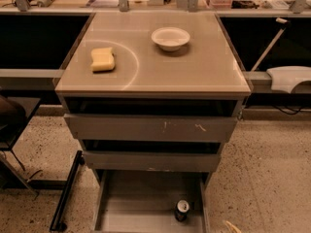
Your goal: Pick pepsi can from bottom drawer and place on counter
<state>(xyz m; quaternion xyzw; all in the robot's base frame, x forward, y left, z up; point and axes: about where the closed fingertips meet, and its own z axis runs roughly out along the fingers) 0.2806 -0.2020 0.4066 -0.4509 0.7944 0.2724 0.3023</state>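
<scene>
Pepsi can (182,210) stands upright in the open bottom drawer (136,203), close to its right wall, silver top showing. Above, the tan bench (194,67) carries a yellow sponge (103,59) at left and a white bowl (170,38) further back, well apart. Only a pale tip of the tool (232,226) shows at the lower right edge, right of the drawer; whether it is spread or pressed together cannot be told.

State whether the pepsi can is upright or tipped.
Upright: the pepsi can stands in the bottom drawer, silver top up. The tool is at lower right.
</scene>
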